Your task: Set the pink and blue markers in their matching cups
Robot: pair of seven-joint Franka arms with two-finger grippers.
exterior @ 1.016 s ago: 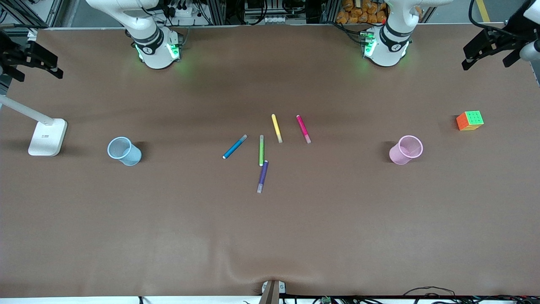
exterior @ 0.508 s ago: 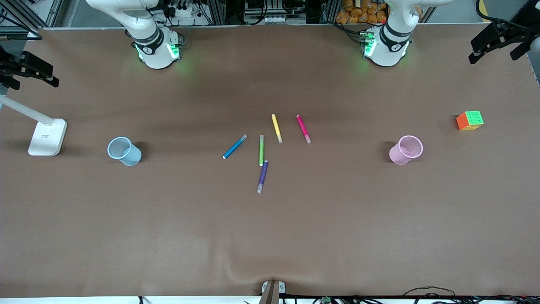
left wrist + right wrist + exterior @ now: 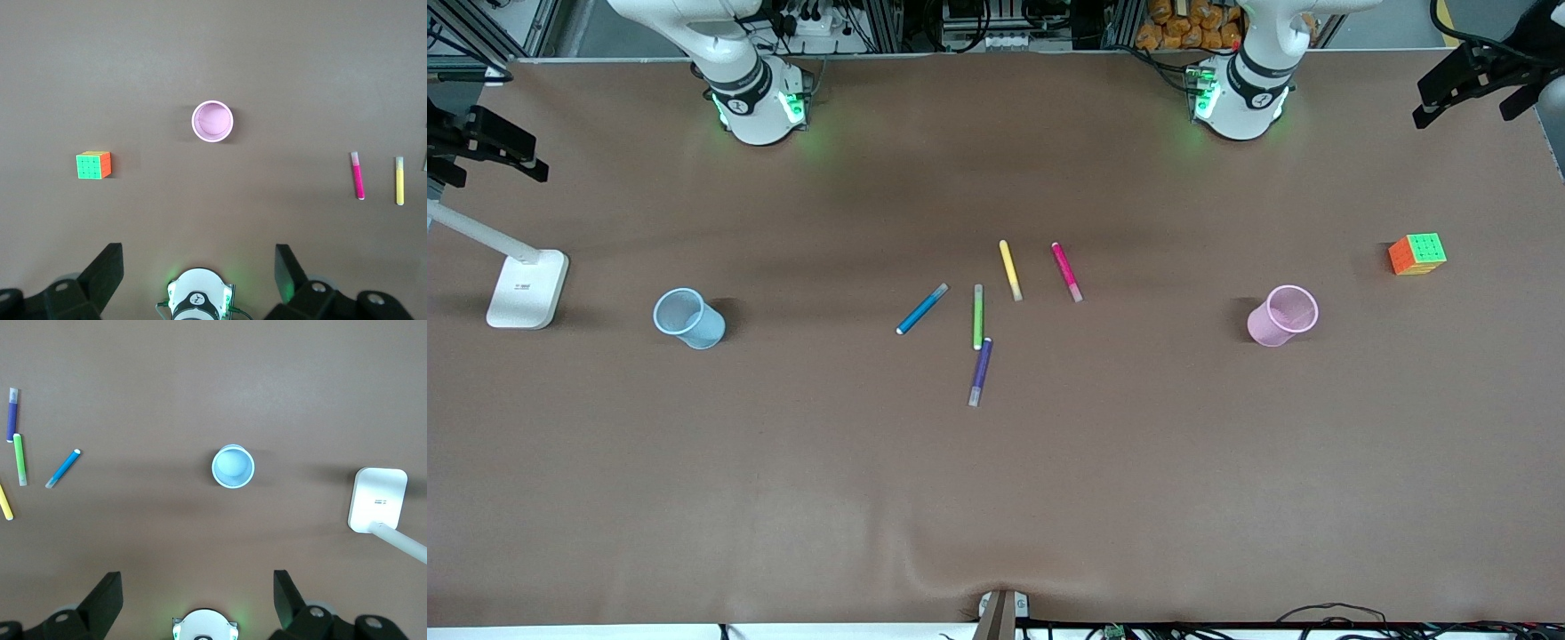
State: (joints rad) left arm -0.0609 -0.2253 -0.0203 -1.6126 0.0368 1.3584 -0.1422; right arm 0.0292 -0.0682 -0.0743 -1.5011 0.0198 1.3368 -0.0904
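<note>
The pink marker (image 3: pixel 1066 271) and the blue marker (image 3: pixel 922 308) lie flat mid-table among other pens. The pale pink cup (image 3: pixel 1282 316) stands upright toward the left arm's end, and the pale blue cup (image 3: pixel 688 318) toward the right arm's end. Both cups look empty. My left gripper (image 3: pixel 1480 89) hangs high over the left arm's end of the table, open and empty (image 3: pixel 198 257); its wrist view shows the pink cup (image 3: pixel 213 121) and pink marker (image 3: pixel 357 176). My right gripper (image 3: pixel 480 149) hangs high over its own end, open and empty (image 3: pixel 198 583), with the blue cup (image 3: pixel 233 467) and blue marker (image 3: pixel 63 468) below.
Yellow (image 3: pixel 1010 269), green (image 3: pixel 977 317) and purple (image 3: pixel 981 371) markers lie beside the two task markers. A multicoloured cube (image 3: pixel 1417 254) sits near the pink cup at the left arm's end. A white lamp base (image 3: pixel 527 288) stands by the blue cup.
Both grippers have drifted slightly. Markers, cups, cube and lamp have not moved.
</note>
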